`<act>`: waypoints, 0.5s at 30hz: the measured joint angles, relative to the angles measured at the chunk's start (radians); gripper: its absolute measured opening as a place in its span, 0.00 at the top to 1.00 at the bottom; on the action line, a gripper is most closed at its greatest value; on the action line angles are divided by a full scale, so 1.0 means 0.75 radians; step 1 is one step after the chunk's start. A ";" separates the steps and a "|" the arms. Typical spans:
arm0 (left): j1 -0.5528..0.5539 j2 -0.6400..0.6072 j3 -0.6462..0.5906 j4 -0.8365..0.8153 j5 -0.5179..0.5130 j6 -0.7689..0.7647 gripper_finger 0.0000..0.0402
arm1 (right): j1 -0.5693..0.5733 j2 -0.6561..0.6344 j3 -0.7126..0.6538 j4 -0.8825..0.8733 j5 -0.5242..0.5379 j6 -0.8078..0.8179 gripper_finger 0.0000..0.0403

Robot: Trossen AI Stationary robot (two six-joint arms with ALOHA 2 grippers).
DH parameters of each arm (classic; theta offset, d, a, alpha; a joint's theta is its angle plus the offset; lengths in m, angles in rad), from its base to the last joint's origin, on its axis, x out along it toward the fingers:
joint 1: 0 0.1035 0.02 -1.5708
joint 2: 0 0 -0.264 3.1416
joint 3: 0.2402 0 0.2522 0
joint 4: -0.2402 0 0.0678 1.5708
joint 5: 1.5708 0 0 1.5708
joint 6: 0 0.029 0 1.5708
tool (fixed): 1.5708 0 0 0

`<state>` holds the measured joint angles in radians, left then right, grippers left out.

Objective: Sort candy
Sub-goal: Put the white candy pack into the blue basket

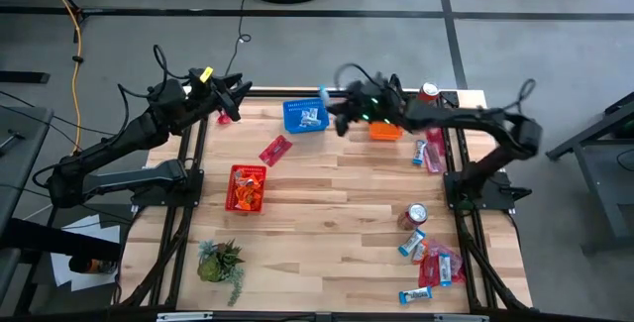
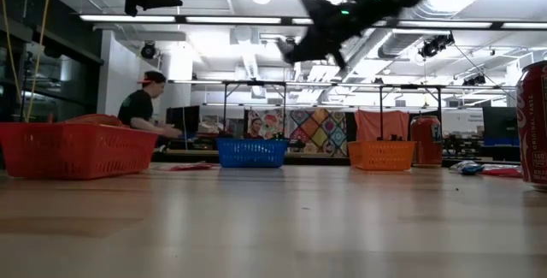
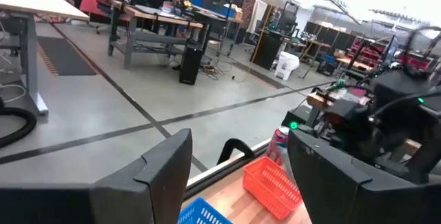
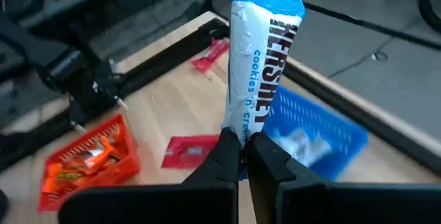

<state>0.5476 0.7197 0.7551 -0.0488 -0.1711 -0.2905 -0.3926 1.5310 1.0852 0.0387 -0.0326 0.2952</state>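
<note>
One long, glossy blue-and-white candy bar [image 4: 258,79] pinched upright in the closed right claw [image 4: 244,156] above the blue mesh basket [image 4: 313,131] by the bench's far edge; left claw [image 3: 234,169] open, empty, raised over the far left corner.

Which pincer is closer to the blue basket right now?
Right. The right pincer, shut on a blue-and-white candy bar, hangs just beside the blue basket, on its orange-basket side. The left pincer, open, sits farther off, by the table's far-left corner.
</note>
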 joint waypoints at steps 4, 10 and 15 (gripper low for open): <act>0.000 0.000 0.000 0.000 0.009 -0.083 0.44 | -0.036 0.208 0.344 -0.224 -0.009 -0.171 1.00; 0.000 0.000 0.000 0.001 0.014 -0.100 0.44 | -0.077 0.464 0.745 -0.572 -0.039 -0.333 1.00; 0.000 0.000 0.000 0.001 0.015 -0.101 0.44 | -0.088 0.634 0.901 -0.753 -0.063 -0.390 1.00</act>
<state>0.5476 0.7197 0.7551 -0.0483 -0.1600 -0.3664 -0.4586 2.0066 1.7606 -0.5264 -0.0795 0.0024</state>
